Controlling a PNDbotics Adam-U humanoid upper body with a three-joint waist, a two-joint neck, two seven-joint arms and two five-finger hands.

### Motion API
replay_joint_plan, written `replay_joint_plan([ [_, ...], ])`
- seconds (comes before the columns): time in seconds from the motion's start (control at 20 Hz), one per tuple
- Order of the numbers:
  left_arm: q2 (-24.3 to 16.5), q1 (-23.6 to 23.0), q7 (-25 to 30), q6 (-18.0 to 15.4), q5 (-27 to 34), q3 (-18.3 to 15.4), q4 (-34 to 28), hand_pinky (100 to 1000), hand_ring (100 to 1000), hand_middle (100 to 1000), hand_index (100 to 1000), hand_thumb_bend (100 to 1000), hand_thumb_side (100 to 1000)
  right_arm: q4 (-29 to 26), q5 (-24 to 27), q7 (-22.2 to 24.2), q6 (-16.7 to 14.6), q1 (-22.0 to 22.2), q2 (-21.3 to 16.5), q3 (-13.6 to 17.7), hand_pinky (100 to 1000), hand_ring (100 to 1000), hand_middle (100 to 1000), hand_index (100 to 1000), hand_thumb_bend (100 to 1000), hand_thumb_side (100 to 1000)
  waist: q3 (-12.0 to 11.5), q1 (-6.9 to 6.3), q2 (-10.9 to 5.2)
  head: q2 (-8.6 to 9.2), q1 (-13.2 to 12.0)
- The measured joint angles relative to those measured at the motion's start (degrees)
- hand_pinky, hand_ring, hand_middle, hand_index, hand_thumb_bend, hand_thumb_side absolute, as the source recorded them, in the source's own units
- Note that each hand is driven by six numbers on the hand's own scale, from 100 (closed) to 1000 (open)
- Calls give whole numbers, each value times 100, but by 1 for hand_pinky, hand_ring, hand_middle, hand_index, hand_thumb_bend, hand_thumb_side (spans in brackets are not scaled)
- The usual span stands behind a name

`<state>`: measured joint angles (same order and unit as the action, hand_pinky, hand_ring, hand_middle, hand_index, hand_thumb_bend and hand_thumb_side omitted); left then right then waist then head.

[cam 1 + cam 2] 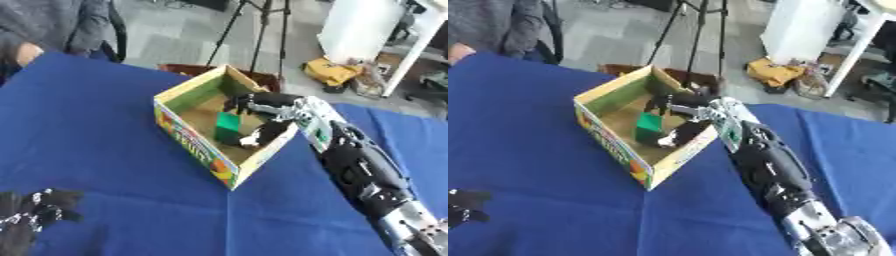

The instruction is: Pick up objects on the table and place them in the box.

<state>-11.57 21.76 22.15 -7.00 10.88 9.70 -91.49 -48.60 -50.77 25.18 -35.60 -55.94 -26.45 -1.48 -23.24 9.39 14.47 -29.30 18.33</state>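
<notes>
An open cardboard box point(199, 145) with a green lining and printed sides stands at the middle of the blue table. A green block point(229, 125) rests upright on its floor. My right hand point(278, 111) reaches over the box's right wall into it, open. Its fingers point(245, 103) are spread just above the block and its thumb point(262, 135) lies beside the block's lower right. I cannot make out whether they touch it. My left hand point(31, 212) hovers open at the lower left corner, fingers up, holding nothing.
Blue cloth point(105, 150) covers the table around the box. A person's sleeve point(52, 25) and hand point(26, 52) show at the far left edge. Beyond the table stand a tripod point(258, 30), a brown crate point(262, 77) and a white cabinet point(367, 25).
</notes>
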Motion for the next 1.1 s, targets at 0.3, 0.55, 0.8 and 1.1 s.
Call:
replay_joint_plan([
  [0.3,0,-80,-33,12,-10,-17,42,625,806,575,619,455,1000,-635,338,-399,-143,-1,-46,216,699,765,893,955,280,324,403,-73,-87,10,-75],
  [0.55,-9,-192,-155,-11,-15,-153,68,625,811,577,620,446,1000,-1429,812,-879,-163,310,-165,468,724,757,855,937,100,383,967,-169,-189,-22,-297],
  [0.8,-135,-213,-442,-78,-4,-435,51,624,814,582,628,430,1000,-2156,1259,-1333,-48,948,-211,697,760,785,829,927,100,682,1587,-310,-192,-28,-654],
  [1.1,-341,-167,-891,-161,33,-765,-18,623,826,596,645,426,1000,-2955,1801,-1861,423,1801,111,864,763,775,799,898,100,751,2158,-455,-90,137,-1096],
])
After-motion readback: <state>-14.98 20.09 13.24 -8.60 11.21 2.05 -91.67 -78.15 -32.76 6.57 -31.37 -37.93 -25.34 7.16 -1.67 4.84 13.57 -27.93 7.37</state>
